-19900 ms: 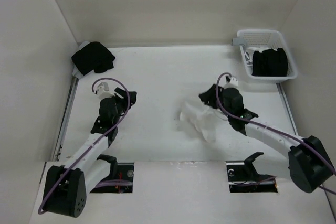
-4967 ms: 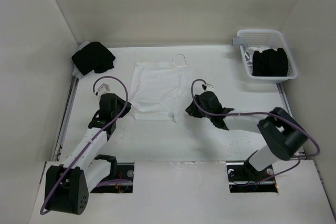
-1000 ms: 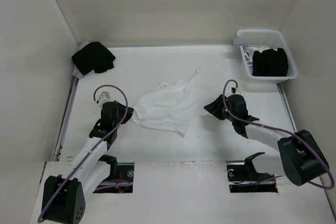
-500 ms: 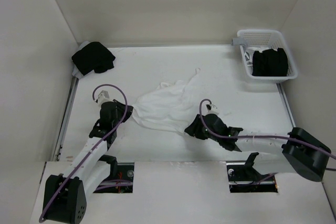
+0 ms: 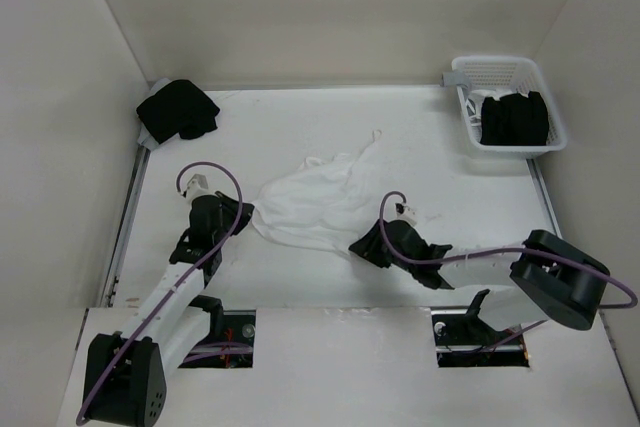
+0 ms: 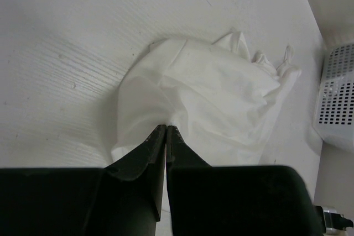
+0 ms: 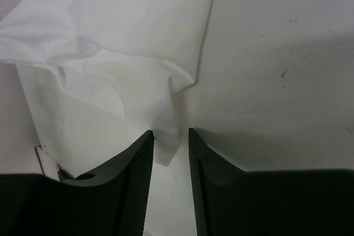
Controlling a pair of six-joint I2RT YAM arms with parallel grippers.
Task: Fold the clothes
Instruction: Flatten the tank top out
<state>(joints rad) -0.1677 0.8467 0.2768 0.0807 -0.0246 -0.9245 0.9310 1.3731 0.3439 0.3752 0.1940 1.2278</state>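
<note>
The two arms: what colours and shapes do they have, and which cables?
Both the left arm and the right arm have white links, bulky black joints and a thin purple cable looping over the wrist. The fingers are black, flat and tapered; the right ones show ribbed inner faces.

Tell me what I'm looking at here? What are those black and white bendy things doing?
Those are two robot arms, the left arm and the right arm, bolted to a white table. The big picture looks down from above. The other two come from small cameras on each wrist, so you see the jaws up close. In the middle lies a crumpled white top. The left jaws are shut, pinching its edge. The right jaws stand open with a corner of it between them, not yet squeezing. At the far left sits a black heap of clothes. At the far right is a white basket with black clothes inside.
</note>
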